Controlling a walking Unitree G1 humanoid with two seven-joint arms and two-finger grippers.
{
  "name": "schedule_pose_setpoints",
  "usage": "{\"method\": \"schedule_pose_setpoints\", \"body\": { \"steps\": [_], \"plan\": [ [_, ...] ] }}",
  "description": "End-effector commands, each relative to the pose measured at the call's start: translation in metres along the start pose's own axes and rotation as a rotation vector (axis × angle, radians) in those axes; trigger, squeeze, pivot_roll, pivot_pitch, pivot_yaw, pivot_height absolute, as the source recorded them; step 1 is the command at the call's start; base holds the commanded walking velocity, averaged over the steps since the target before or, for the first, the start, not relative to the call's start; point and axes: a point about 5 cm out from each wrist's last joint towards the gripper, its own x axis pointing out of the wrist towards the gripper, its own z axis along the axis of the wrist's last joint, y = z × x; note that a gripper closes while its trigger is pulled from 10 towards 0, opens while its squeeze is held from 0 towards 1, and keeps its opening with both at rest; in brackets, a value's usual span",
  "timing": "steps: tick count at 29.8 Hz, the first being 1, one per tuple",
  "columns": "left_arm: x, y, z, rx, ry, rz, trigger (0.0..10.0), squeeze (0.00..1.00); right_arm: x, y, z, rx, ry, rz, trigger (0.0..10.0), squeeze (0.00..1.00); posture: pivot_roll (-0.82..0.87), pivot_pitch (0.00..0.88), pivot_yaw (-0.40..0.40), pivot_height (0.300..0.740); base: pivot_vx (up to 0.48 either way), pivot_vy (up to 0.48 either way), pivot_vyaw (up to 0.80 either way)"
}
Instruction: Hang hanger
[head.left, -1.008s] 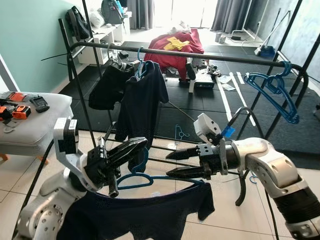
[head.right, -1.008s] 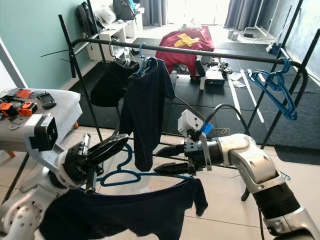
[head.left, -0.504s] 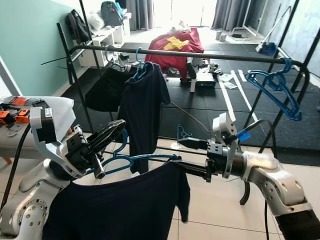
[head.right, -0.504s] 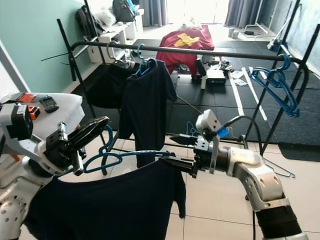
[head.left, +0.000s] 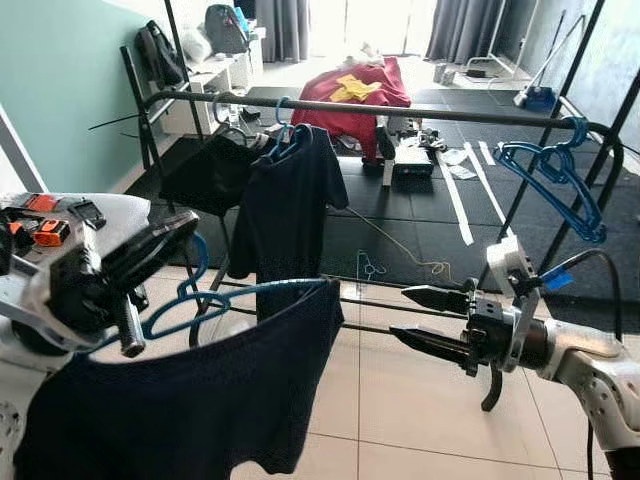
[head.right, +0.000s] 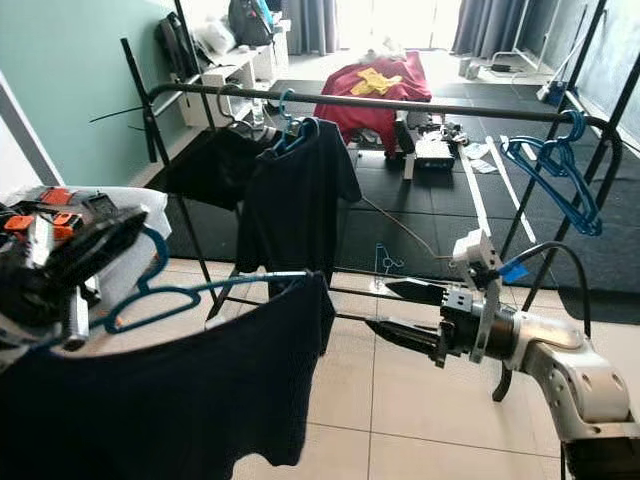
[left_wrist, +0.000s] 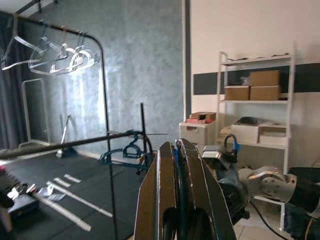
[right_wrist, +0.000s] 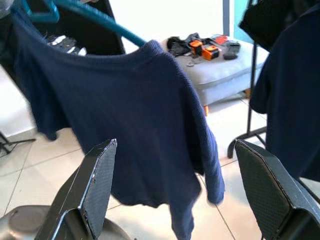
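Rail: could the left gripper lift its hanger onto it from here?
Probably yes. The left gripper holds the hanger below the rail, and the stretch between the hung shirt and spare hangers is bare.

Daylight floods in through the windows (head.left: 370, 20) at the top centre, blown out to white (curtains darker beside). Eye views sharp; the near left gripper (head.left: 150, 255) slightly soft.

Hanger (head.left: 232, 296) teal-blue; shirt (head.left: 190, 400) navy (plain); wall (head.left: 60, 90) teal.

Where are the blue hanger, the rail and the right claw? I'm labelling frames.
blue hanger (head.left: 262, 290), left eye view, its upper bar.
rail (head.left: 450, 112), left eye view, mid-span of bar.
right claw (head.left: 398, 312), left eye view, between fingertips.
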Motion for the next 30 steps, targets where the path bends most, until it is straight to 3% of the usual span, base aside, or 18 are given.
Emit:
{"method": "schedule_pose_setpoints", "body": {
  "steps": [1,13,14,30],
  "plan": [
    [0.006,-0.004,0.005,0.007,-0.001,-0.051,0.0,0.0,0.006,0.005,0.0,-0.003,0.011,0.046,10.0,0.0,-0.11,0.021,0.045,0.74,0.0,0.0,0.0],
    [0.025,-0.011,0.009,-0.035,0.015,-0.183,0.0,0.0,0.022,0.014,0.004,-0.023,-0.018,0.124,10.0,0.0,-0.1,0.019,0.053,0.74,0.0,0.0,0.0],
    [0.027,-0.01,0.01,-0.022,0.007,-0.174,0.0,0.0,0.023,0.014,0.004,-0.018,-0.014,0.134,0.0,0.0,-0.1,0.019,0.052,0.74,0.0,0.0,0.0],
    [0.024,0.006,0.034,0.098,-0.049,-0.077,0.0,0.0,0.022,0.016,-0.009,-0.003,0.063,0.134,0.0,0.0,-0.1,0.022,0.047,0.74,0.0,0.0,0.0]
  ]
}}
